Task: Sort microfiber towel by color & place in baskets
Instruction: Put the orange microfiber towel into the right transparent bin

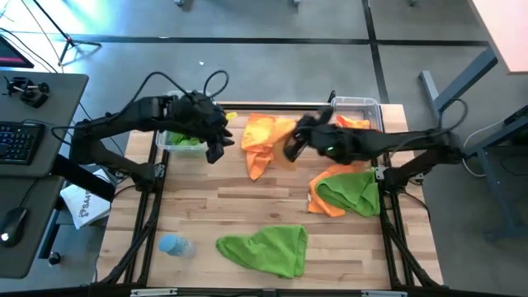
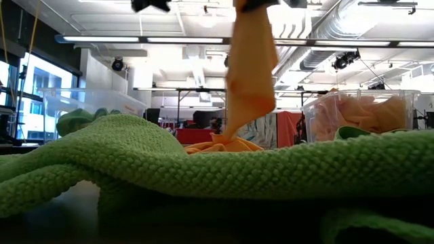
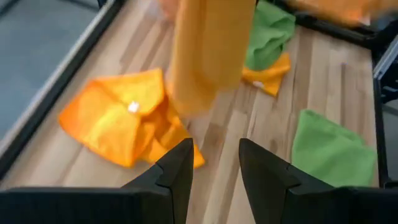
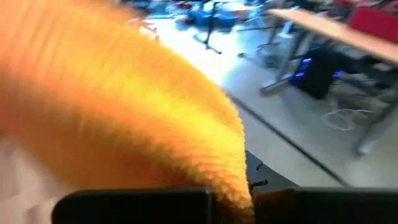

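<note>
Wooden surface (image 1: 247, 214) carries loose towels; the orange-filled basket (image 1: 356, 106) lies just right of the pinched right gripper (image 1: 294, 145) dangling an orange towel (image 2: 249, 74) lengthwise, the spread left gripper (image 1: 216, 148) waiting centre-left.

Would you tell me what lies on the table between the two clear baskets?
In the high view, orange towels lie between the left basket and right basket; the right gripper lifts one.

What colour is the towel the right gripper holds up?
Orange. The towel hangs from the right gripper, clearest in the low view.
</note>
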Tool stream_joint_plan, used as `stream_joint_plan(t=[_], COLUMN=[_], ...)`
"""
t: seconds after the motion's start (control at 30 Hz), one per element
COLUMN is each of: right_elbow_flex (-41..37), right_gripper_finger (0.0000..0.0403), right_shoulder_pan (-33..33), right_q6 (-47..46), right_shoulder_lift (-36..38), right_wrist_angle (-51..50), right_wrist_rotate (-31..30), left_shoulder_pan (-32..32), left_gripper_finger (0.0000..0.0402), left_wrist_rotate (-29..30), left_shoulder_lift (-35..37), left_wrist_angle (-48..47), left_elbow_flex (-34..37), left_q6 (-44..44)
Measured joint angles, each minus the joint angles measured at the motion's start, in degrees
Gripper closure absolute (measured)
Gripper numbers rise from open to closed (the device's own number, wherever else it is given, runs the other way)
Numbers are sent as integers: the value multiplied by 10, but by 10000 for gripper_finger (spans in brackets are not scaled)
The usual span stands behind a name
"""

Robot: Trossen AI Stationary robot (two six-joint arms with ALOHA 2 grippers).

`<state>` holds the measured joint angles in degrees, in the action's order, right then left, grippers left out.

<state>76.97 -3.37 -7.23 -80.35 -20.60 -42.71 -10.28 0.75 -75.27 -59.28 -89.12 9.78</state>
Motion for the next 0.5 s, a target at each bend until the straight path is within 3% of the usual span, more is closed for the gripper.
stream_joint_plan(t=[0.27, 0.5], right_elbow_flex=[0, 0], right_gripper_finger=[401, 402], right_shoulder_pan=[0, 0], right_q6=[46, 96], right_shoulder_lift=[122, 203], right_wrist_angle=[-7, -11], right_wrist_rotate=[-104, -226], left_shoulder_pan=[0, 11], left_gripper_finger=[284, 284], left_wrist_rotate=[14, 14], left_shoulder_lift=[82, 183], left_wrist_angle=[95, 184], left_elbow_flex=[152, 250], left_q6=[59, 53])
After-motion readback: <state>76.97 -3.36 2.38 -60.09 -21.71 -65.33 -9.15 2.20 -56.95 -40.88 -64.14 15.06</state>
